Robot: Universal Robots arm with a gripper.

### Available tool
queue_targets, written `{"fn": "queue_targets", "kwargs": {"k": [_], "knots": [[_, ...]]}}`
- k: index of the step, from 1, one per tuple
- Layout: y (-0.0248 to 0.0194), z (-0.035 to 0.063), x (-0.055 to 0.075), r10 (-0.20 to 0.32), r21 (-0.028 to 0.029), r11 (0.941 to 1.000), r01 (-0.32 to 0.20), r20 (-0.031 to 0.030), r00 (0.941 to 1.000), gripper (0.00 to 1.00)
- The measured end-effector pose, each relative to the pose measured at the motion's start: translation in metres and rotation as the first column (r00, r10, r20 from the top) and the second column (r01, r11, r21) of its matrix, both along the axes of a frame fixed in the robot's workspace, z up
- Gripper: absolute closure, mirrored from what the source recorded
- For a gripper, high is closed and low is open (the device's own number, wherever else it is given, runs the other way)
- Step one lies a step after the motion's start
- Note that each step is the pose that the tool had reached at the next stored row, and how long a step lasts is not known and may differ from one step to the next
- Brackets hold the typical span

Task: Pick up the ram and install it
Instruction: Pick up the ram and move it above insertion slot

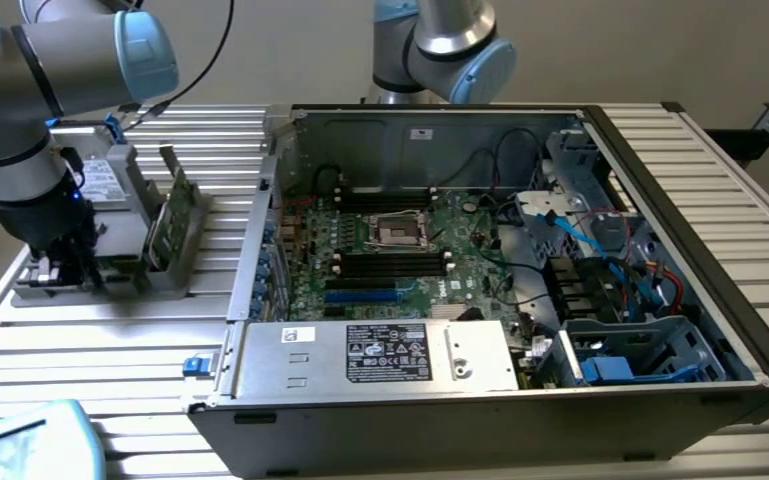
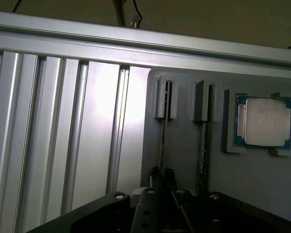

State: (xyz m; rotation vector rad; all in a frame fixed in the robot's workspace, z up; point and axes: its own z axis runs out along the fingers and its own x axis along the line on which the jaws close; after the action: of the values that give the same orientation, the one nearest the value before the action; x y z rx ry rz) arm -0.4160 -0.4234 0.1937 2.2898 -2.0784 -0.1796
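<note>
Grey holder [image 2: 184, 145] walls close beside ram [image 2: 163, 141] edge, tight in tool [image 2: 162, 175]

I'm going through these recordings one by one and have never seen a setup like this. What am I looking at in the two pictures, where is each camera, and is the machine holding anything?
The machine is a jointed robot arm with a two-fingered hand at its tip. One picture comes from a camera standing off the arm that sees the whole bench. The other comes from a camera on the arm's wrist, looking past the hand.

On the slatted metal table sits an open computer case with its motherboard exposed. On the exterior view's left of it is a grey holder. The holder keeps the ram and a second stick on edge in slots, and a square silver CPU chip in a recess.

The hand is down at the holder, with its fingers closed on either side of the ram, which stands in its slot.
</note>
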Motion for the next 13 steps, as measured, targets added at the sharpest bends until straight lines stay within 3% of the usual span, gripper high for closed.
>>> {"fn": "queue_targets", "kwargs": {"k": [13], "knots": [[-0.0002,0.0000,0.0004,0.000,0.0005,1.0000,0.000,-0.0030,1.0000,0.86]]}}
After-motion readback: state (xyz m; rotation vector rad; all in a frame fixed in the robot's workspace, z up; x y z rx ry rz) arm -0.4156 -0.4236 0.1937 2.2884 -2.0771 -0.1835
